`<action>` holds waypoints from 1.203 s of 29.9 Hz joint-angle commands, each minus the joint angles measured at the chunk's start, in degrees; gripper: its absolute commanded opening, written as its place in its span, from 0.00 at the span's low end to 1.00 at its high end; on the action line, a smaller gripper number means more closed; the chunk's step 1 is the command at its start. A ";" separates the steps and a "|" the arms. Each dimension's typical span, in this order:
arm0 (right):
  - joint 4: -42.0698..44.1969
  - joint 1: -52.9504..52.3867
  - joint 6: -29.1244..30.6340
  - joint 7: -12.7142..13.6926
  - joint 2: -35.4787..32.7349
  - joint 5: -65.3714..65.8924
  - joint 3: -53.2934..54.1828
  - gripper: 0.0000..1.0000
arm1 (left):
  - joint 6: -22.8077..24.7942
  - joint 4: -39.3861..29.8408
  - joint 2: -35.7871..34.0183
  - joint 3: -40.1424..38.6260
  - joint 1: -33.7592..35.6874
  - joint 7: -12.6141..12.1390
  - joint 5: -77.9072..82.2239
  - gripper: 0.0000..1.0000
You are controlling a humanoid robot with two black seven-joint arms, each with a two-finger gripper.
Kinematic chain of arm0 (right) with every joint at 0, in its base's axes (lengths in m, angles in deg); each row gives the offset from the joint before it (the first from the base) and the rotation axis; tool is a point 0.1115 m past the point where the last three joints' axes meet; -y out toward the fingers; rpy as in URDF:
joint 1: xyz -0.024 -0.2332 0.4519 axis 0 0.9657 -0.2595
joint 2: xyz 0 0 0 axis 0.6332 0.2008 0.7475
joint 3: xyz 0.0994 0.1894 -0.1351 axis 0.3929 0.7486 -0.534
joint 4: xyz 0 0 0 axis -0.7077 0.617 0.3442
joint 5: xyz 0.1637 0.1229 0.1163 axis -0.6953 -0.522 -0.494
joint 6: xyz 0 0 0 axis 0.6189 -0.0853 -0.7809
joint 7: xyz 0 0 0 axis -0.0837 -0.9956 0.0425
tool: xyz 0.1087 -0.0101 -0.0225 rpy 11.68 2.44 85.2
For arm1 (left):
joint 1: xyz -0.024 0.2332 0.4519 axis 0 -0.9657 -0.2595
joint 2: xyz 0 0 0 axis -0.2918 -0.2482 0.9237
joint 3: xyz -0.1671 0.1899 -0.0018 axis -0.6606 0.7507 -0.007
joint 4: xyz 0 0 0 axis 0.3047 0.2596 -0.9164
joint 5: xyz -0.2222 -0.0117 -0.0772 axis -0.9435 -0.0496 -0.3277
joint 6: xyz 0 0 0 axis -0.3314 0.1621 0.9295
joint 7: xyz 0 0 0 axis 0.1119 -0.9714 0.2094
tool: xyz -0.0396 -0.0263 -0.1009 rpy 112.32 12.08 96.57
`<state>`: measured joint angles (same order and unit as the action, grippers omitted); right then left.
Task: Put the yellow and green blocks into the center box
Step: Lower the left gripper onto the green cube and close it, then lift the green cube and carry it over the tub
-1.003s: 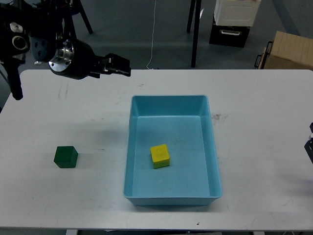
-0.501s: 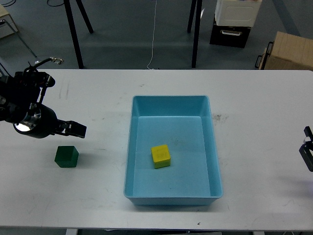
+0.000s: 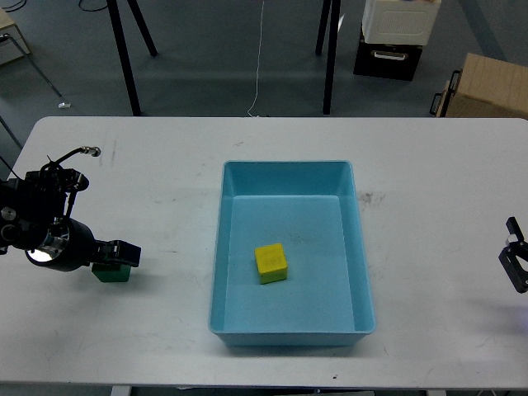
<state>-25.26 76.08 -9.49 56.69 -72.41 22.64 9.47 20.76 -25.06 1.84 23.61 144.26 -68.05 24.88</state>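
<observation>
The yellow block (image 3: 271, 262) lies on the floor of the light-blue tray (image 3: 285, 164) at the table's middle. The green block (image 3: 110, 275) sits on the table left of the tray; only its lower part shows. My left gripper (image 3: 120, 253) hangs low right over the green block and covers its top; its dark fingers cannot be told apart, and contact with the block is unclear. A small part of my right gripper (image 3: 516, 266) shows at the right edge, low over the table and far from both blocks.
A brown cardboard box (image 3: 487, 87) and a white and black cabinet (image 3: 394, 33) stand on the floor behind the table's right end. Black stand legs (image 3: 329, 58) rise behind the table. The table's front edge runs just below the tray.
My left arm has swung down and left from high above the table's back left to the green block, now covering its top. The right gripper has shifted slightly. The blocks and tray stayed put.
</observation>
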 commanded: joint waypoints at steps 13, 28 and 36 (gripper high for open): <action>0.00 0.03 0.00 0.00 0.00 0.20 -0.27 1.00 | 0.00 0.89 0.53 -3.65 -3.55 1.42 2.92 0.64; 0.00 0.38 0.00 0.00 -0.09 0.20 -0.09 1.00 | 0.00 -1.82 -1.05 -10.31 2.23 1.15 1.63 0.00; 0.00 0.91 0.00 0.00 -0.35 0.20 0.88 1.00 | 0.00 -3.24 6.66 -7.87 22.45 0.98 -16.85 0.00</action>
<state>-25.32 76.80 -9.49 56.62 -72.64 22.84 9.96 20.76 -28.70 3.87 13.69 161.65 -67.13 10.90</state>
